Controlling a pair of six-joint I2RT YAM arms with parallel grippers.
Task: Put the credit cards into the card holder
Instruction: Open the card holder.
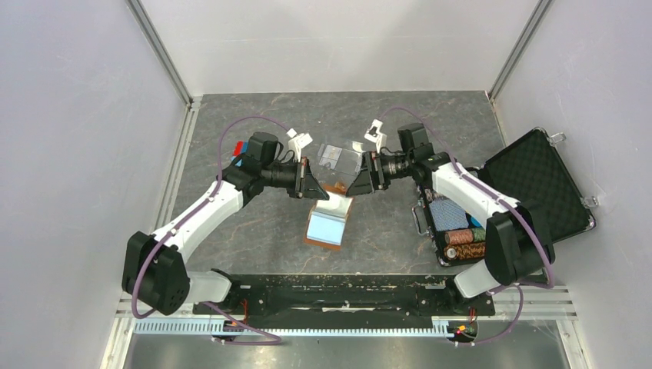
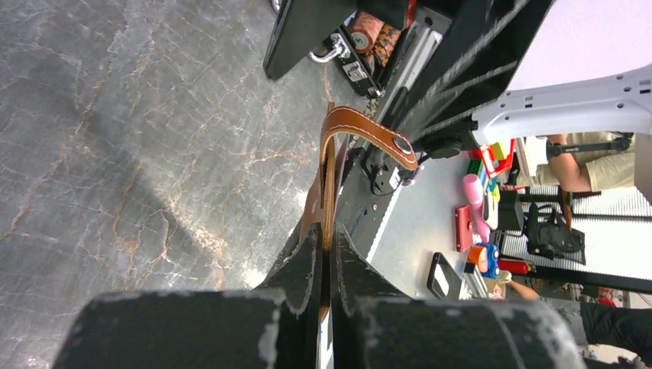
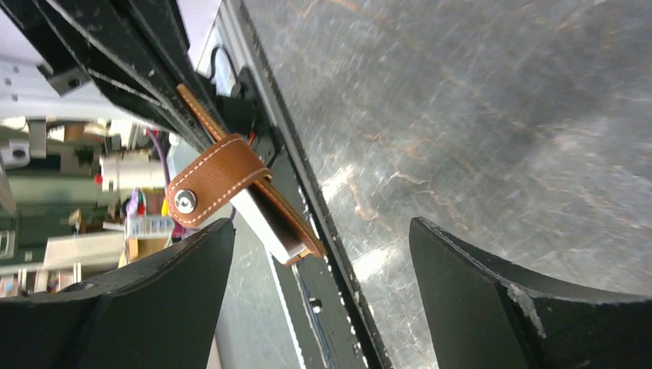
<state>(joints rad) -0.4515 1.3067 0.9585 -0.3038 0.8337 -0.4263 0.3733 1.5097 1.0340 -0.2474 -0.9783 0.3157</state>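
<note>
The brown leather card holder hangs slanted at the table's middle, with a pale credit card showing on its open face. My left gripper is shut on the holder's upper edge. In the left wrist view the leather runs straight up from between the closed fingers of the left gripper, and the snap tab curls over. My right gripper stands open just right of it, holding nothing. The right wrist view shows the holder beyond the spread right gripper, a white card edge inside it.
A clear plastic tray lies just behind the two grippers. At the right stands an open black foam-lined case with rolls of chips in its near half. White walls close the table on three sides; a black rail runs along the near edge.
</note>
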